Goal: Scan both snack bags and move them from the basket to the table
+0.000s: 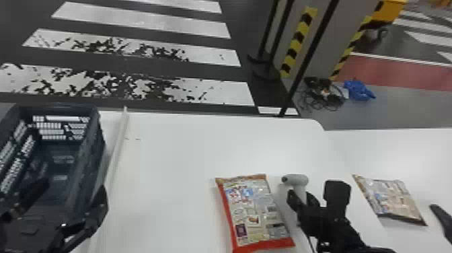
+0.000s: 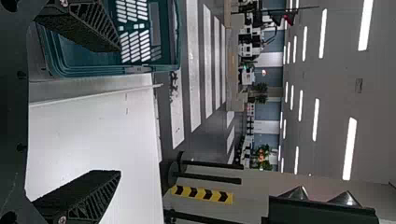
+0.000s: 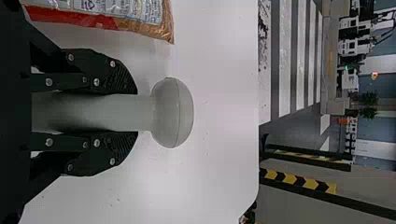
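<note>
The right claw (image 1: 304, 198) is closed around the handle of a grey handheld scanner (image 1: 295, 180); in the right wrist view its fingers press the handle from both sides, with the scanner's rounded head beyond their tips.

Both snack bags are out of the basket. The red-edged snack bag (image 1: 254, 213) lies flat on the white desk (image 1: 175, 161), just to the left of the right claw and apart from it, well back from the desk's far edge. The brown-edged snack bag (image 1: 395, 198) lies flat to the right of that same claw, also apart from it, nearer the robot than the desk's rounded far corner. So the right claw sits between the two.

The left claw (image 1: 72, 188) is open and holds nothing, its fingers wide apart at the dark slatted basket (image 1: 92, 144), well to the left of both bags. A pale strip (image 1: 117, 141) runs along the basket's right side. A dark curved piece (image 1: 443, 218) shows right of the brown-edged snack bag.
</note>
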Tool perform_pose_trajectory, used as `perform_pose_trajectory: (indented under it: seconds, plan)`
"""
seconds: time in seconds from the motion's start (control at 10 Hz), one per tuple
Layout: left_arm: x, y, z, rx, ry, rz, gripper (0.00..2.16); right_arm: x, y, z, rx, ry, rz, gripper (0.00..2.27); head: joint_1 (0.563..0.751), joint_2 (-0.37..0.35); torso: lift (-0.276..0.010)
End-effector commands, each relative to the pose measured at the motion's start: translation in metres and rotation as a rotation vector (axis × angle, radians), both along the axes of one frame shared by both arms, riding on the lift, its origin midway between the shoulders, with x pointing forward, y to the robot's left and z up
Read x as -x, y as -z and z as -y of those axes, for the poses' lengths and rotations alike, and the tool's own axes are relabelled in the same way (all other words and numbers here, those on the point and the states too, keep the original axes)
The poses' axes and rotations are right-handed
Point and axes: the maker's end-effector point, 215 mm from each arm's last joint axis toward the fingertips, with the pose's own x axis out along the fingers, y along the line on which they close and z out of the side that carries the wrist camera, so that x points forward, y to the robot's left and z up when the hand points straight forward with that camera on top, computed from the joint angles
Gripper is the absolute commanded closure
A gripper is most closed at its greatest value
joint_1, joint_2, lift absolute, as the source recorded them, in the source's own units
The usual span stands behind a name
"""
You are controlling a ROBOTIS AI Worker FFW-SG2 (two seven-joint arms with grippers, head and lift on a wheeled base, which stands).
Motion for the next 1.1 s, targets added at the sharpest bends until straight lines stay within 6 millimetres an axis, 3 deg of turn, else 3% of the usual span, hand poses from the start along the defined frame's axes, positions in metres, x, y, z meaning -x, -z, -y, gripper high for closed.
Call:
perform_pose_trajectory:
  seconds: [0.0,0.2,0.4,0.7,1.0]
  plan:
    - [0.0,-0.001,0.0,-0.001,0.002,0.002,0.05,0.002,0.003,0.001,0.005,-0.001,-0.006,2.17,0.695,-0.26,-0.098]
    - [0.0,-0.004,0.001,0.001,0.003,0.006,0.05,0.003,0.0,-0.002,0.007,-0.007,0.002,1.63,0.695,-0.261,-0.098]
    - [-0.002,-0.006,0.002,0.0,0.004,0.008,0.05,0.002,-0.005,0.0,0.023,-0.011,0.014,0.0,0.695,-0.26,-0.098]
    - [-0.003,-0.006,0.004,0.002,0.007,0.008,0.05,0.006,-0.021,-0.007,0.023,-0.024,0.041,0.04,0.695,-0.263,-0.098]
    - [-0.006,-0.006,0.005,0.004,0.01,0.009,0.05,0.024,-0.052,-0.035,-0.03,-0.06,0.076,0.05,0.695,-0.247,-0.098]
